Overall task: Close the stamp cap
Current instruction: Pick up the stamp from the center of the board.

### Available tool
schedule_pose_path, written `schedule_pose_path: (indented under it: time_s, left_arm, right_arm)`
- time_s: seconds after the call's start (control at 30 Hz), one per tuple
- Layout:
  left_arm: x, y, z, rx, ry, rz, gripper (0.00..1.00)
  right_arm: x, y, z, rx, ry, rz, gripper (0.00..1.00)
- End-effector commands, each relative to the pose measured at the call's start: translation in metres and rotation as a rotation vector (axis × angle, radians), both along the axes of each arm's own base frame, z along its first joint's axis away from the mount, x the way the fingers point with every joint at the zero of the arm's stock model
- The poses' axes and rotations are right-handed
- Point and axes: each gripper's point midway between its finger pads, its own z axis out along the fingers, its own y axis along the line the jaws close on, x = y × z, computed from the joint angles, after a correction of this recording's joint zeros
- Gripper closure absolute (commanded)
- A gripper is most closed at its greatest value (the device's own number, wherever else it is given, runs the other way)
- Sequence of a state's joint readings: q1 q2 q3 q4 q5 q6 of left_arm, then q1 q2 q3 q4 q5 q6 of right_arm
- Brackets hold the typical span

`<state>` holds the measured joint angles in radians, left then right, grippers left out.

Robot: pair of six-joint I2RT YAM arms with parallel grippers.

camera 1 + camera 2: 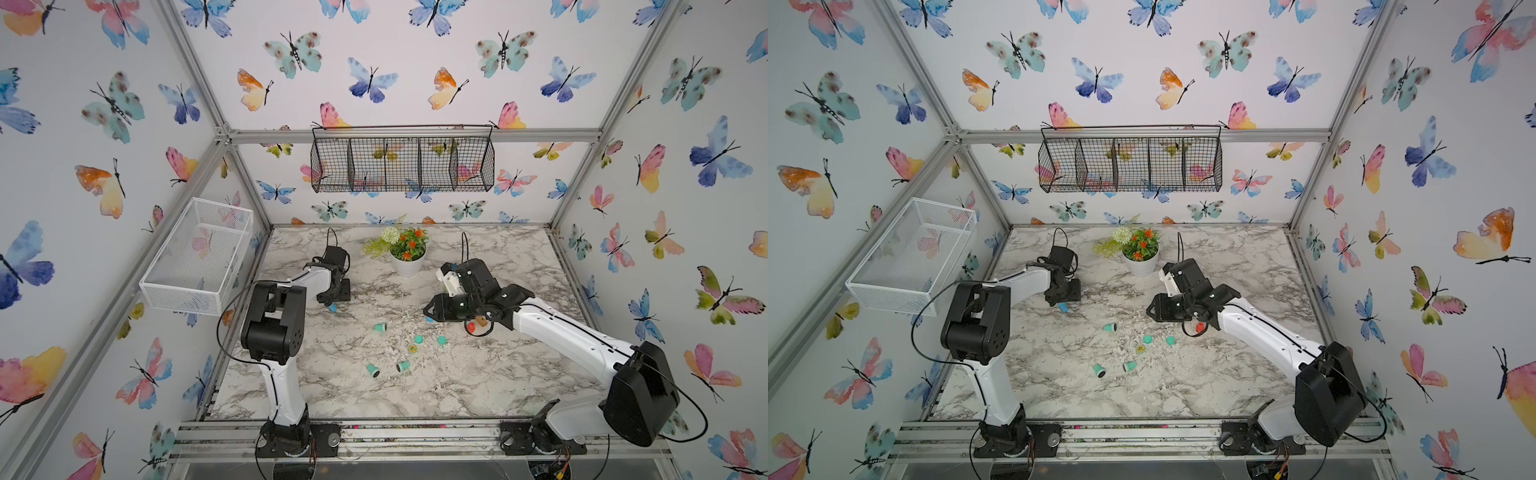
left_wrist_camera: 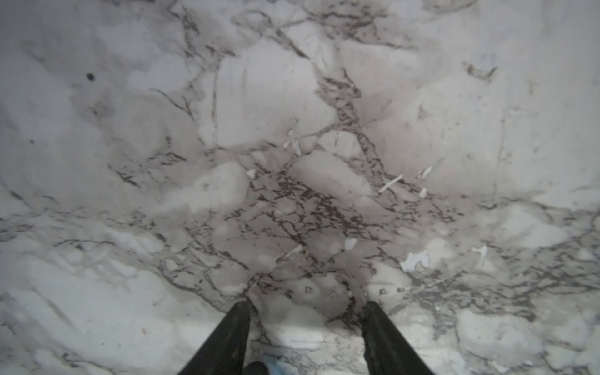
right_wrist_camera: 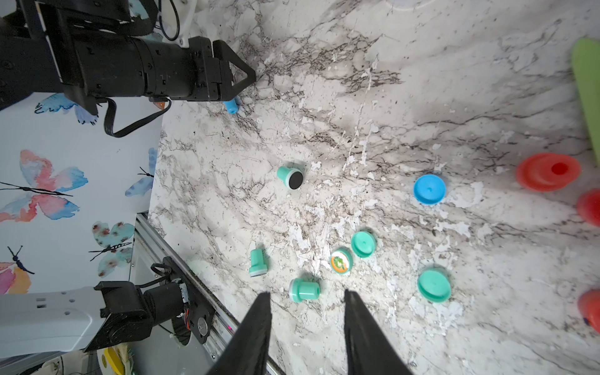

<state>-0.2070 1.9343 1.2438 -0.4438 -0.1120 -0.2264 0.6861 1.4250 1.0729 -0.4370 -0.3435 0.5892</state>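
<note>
Two halves well apart: blue stamp [image 3: 231, 105] just beside left claw [image 2: 306, 305], blue cap [image 3: 429, 190] near right claw [image 3: 306, 293].
Both claws moderately parted, nothing between the tips. Blue cap flat on the worktop [image 3: 422, 81], ahead of the right claw and off its line, so right arm nearer. Likely next: left claw closes on the blue stamp, right arm staying still.
</note>
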Motion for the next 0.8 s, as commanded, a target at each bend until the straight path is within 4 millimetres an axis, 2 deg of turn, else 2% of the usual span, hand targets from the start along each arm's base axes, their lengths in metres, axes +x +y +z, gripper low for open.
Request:
schedule_pose_path:
  time_s: [0.0, 0.13, 0.3, 0.43, 0.63, 0.77]
  left_arm:
    - [-0.031, -0.004, -0.017, -0.039, 0.104, 0.006, 0.48]
    - [-0.039, -0.002, -0.013, -0.047, 0.102, 0.028, 0.46]
    - [-0.035, 0.02, 0.009, 0.033, 0.034, 0.118, 0.37]
    - [-0.04, 0.032, 0.021, 0.046, 0.02, 0.171, 0.34]
    - [-0.056, 0.046, 0.016, 0.004, 0.054, 0.281, 0.35]
    - [-0.067, 0.046, 0.006, -0.077, 0.099, 0.324, 0.42]
  right_arm:
    - [0.002, 0.001, 0.003, -0.015, -0.007, 0.015, 0.61]
    - [0.001, 0.001, 0.002, -0.018, -0.006, 0.017, 0.61]
    - [0.001, 0.001, 0.002, -0.017, -0.004, 0.016, 0.61]
    - [0.0, 0.0, 0.002, -0.021, -0.007, 0.018, 0.61]
    - [-0.001, 0.0, -0.001, -0.02, 0.002, 0.021, 0.61]
    - [-0.002, 0.001, 0.0, -0.018, 0.002, 0.024, 0.61]
